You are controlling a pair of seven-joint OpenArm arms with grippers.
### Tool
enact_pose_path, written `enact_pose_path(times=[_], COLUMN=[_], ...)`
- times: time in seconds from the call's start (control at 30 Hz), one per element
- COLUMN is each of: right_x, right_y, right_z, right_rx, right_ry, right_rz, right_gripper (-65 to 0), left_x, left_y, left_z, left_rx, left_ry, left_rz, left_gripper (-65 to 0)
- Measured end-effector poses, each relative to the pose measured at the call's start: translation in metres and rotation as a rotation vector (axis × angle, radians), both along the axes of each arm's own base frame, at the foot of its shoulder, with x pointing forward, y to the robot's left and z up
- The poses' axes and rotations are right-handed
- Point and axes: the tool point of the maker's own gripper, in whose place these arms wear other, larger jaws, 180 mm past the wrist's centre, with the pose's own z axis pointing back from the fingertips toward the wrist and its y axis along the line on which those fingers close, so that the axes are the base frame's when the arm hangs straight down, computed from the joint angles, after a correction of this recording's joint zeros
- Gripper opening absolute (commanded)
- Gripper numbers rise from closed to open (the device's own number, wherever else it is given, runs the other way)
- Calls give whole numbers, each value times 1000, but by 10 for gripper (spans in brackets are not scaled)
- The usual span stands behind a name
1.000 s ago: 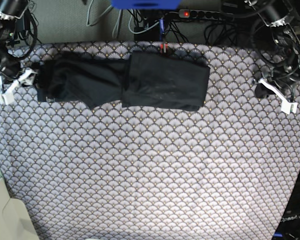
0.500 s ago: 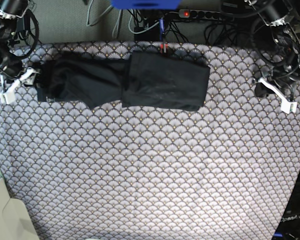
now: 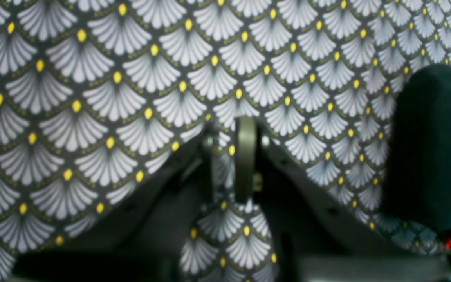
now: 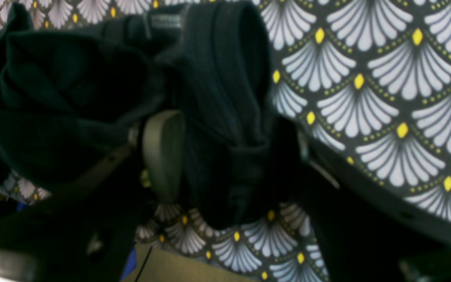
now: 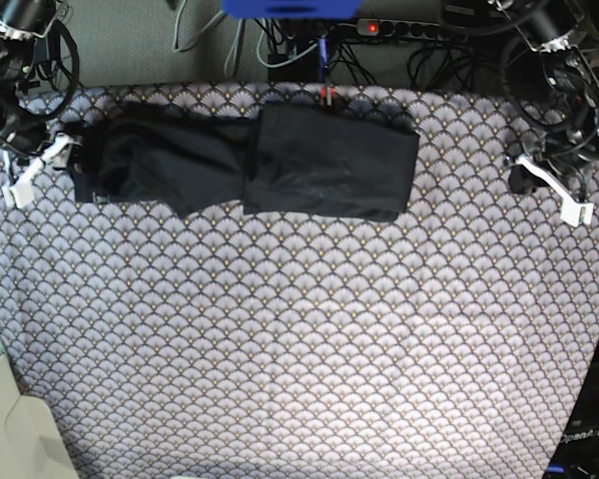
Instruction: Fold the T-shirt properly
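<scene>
Black T-shirt [image 4: 217, 117] edge sits between the parted right jaws; left jaws nearly closed, empty.

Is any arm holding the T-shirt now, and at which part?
The right gripper has the T-shirt's bunched end between its jaws; a firm hold cannot be told. The left gripper holds nothing.

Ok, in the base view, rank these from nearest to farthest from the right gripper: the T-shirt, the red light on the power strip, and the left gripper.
1. The T-shirt: its bunched end lies between the jaws of the right gripper, at the view's left.
2. The red light: on the power strip beyond the tablecloth, top centre.
3. The left gripper: far side, at the view's right.
</scene>
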Motion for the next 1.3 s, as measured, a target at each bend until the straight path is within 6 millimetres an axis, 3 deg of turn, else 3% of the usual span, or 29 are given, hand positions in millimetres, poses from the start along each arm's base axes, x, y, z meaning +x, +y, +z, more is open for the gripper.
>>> enact_pose_path(times=[0.4,0.6,0.77,0.97,1.3], right_x=[1,6,11,13,23], right_y=[1,9,29,32,13], right_z=[0,2,12,15,28], right_rx=[-6,12,139,162,113], right_ry=[46,30,-28,-39,-63], right_rz=[32,50,48,52,58], right_gripper=[-287,-173,-170,-170,-170], left_x=[-1,-1,-1,-2,-1], left_y=[-5,-5,-5,-5,-5], left_z=[-3,-3,-3,-3,-2], left_rx=[-13,-14,-14,-12,-12], left_ry=[2,2,2,5,3], left_rz=[2,1,1,0,0], left_gripper=[-583,-583,-583,-583,-583])
